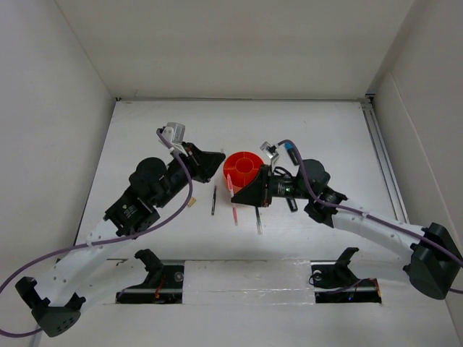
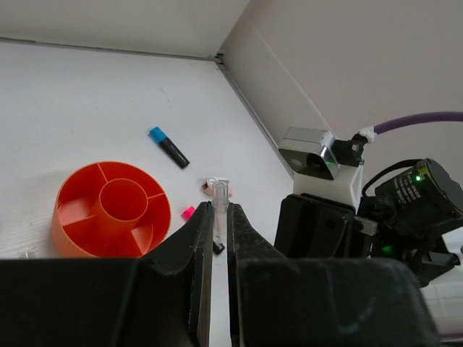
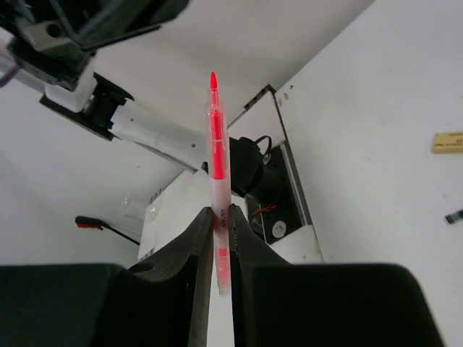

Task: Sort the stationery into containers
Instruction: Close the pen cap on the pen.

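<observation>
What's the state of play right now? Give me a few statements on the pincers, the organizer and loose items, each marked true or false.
1. The right pincer grips a pink pen. True.
2. The organizer already holds several pens. False: the compartments that show look empty.
3. A blue-capped highlighter lies outside the organizer. True.
4. The left pincer is wide open and empty. False: it is shut on a thin clear item.
</observation>
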